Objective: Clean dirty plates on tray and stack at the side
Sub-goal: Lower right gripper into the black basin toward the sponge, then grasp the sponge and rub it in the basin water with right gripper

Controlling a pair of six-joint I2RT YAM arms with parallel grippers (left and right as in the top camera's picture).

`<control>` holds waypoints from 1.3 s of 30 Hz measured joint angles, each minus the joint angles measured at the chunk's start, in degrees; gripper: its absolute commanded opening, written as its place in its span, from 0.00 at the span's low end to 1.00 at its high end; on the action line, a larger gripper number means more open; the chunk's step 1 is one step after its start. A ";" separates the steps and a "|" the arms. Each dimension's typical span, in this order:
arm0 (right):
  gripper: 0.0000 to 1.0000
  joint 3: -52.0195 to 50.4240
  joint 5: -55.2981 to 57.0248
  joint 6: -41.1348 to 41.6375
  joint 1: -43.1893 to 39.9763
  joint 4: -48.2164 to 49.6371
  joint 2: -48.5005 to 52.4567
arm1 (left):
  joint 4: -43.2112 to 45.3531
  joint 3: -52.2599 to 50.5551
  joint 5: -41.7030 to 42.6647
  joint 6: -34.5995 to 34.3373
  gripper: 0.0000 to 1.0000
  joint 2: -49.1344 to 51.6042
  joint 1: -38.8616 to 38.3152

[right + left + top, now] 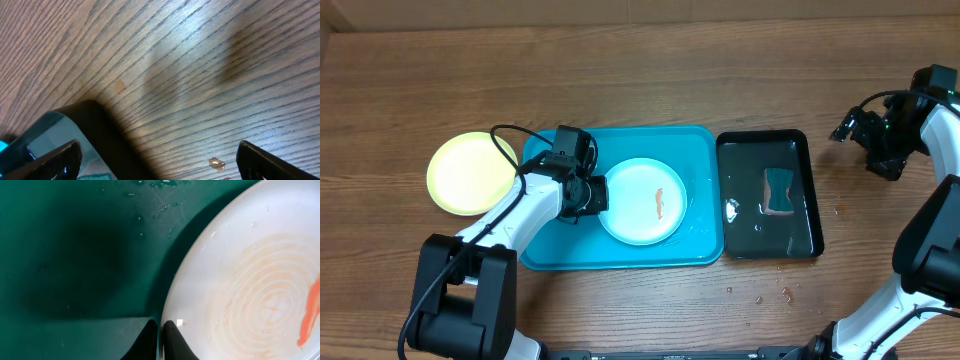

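A white plate [642,201] with an orange-red smear lies in the turquoise tray [550,250]. In the left wrist view the plate [250,280] fills the right side, above the wet tray floor [75,255]. My left gripper [600,195] is at the plate's left rim, its fingers [161,327] shut on the rim. A pale yellow-green plate [470,172] lies on the table left of the tray. The light blue plate is not in view. My right gripper [885,150] is open and empty [160,160] above bare wood at the far right.
A glossy black tray [810,190] right of the turquoise tray holds water and a teal sponge [780,190]; its corner shows in the right wrist view [100,135]. Water drops [760,298] lie on the wood in front of it.
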 measured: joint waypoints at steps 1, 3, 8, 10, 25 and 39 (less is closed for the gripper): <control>1.00 0.00 0.02 0.02 0.02 -0.02 0.00 | 0.00 0.00 -0.22 -0.02 0.06 0.00 0.00; 1.00 0.00 0.02 0.02 0.00 0.00 0.00 | 0.02 -0.02 -1.33 -0.28 0.06 0.00 0.00; 1.00 0.00 -0.02 0.02 0.02 -0.02 0.00 | 0.24 -0.02 -4.17 -0.98 0.08 0.00 0.11; 1.00 0.04 -1.38 0.52 0.00 -2.01 0.00 | 0.28 -0.02 -4.52 -1.38 0.10 0.00 0.37; 0.85 0.04 -15.39 -10.54 1.84 -21.18 0.00 | 0.26 -0.02 -6.10 -1.75 0.15 0.00 1.29; 0.81 0.04 2.43 -7.02 19.37 -20.65 0.00 | -0.24 -0.09 -5.60 -1.77 0.19 0.00 1.29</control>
